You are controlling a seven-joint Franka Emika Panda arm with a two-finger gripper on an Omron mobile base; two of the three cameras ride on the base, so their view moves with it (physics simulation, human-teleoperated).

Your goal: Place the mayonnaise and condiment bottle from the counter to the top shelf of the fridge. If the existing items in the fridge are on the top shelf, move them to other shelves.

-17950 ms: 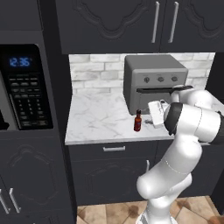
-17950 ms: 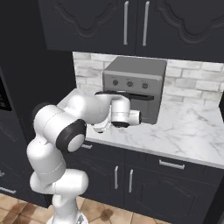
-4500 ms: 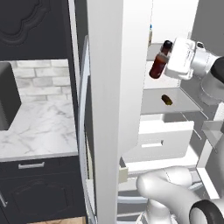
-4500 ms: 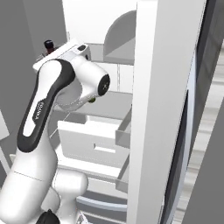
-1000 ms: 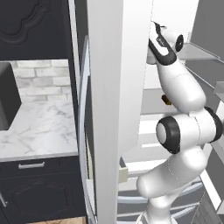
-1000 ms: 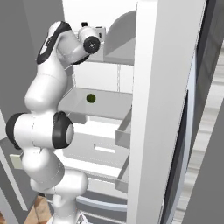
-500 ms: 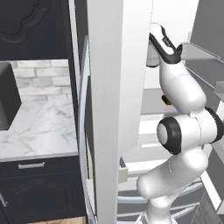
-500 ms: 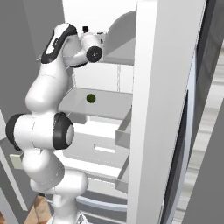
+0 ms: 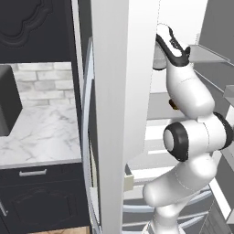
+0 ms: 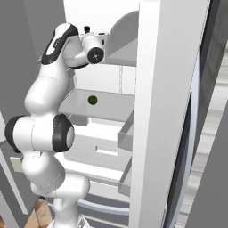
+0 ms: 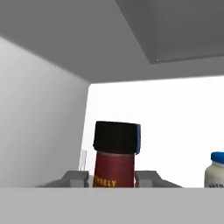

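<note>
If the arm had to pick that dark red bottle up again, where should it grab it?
Probably around the body just below the black cap, coming in level from the front. The condiment bottle stands upright with open space on both sides; the mayonnaise sits well off to one side, so fingers should fit either side.

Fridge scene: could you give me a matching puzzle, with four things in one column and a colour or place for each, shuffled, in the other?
Things:
1. red bottle
2. pale jar
3. small dark thing
4. counter

Colour or place:
A. marble, left of the fridge door
B. blue lid
C. black cap
D. lying on a lower shelf

Pairs: 1-C, 2-B, 3-D, 4-A.
</note>
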